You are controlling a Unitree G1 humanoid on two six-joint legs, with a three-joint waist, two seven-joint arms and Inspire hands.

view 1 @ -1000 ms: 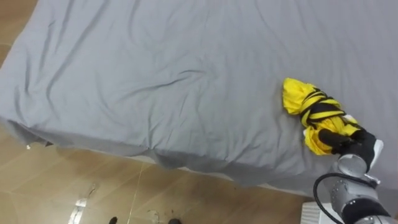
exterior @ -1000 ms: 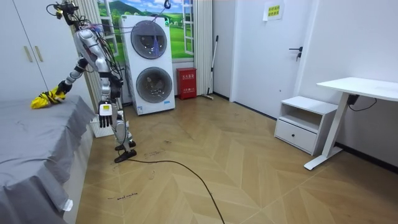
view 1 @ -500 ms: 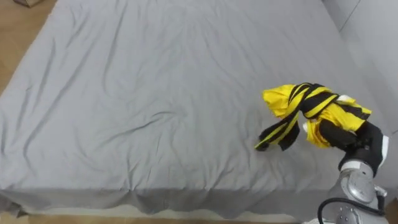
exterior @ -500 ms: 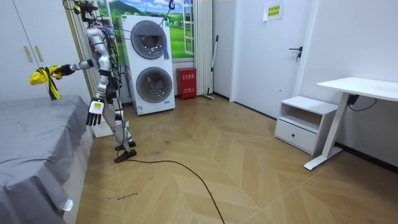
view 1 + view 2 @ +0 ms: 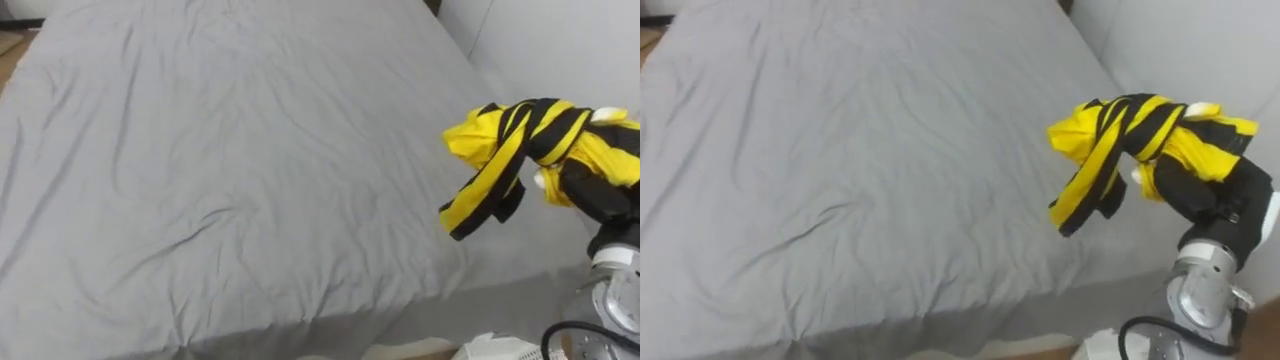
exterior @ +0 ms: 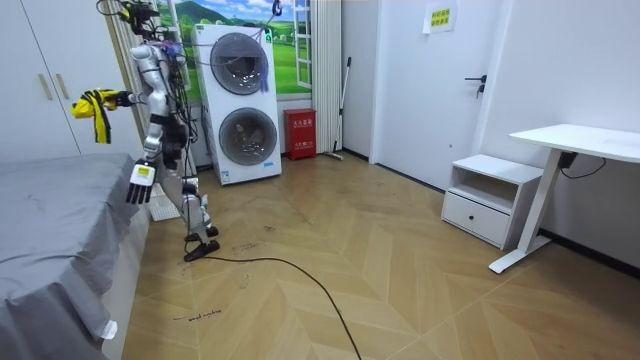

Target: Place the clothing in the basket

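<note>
With the right hand (image 5: 1212, 198), at 3 o'clock in the eye views, grips a crumpled yellow garment (image 5: 1118, 140) with black stripes, dark fingers curled round the bunched cloth. Holds it in the air, clear of the bed (image 5: 840, 150) and its grey, softly wrinkled sheet, one striped fold dangling toward 7 o'clock. Stands beside the bed in the room view, before two stacked front-loading washing machines (image 6: 243, 105). Lets the left hand (image 6: 139, 184) hang at the side, fingers straight and spread.
</note>
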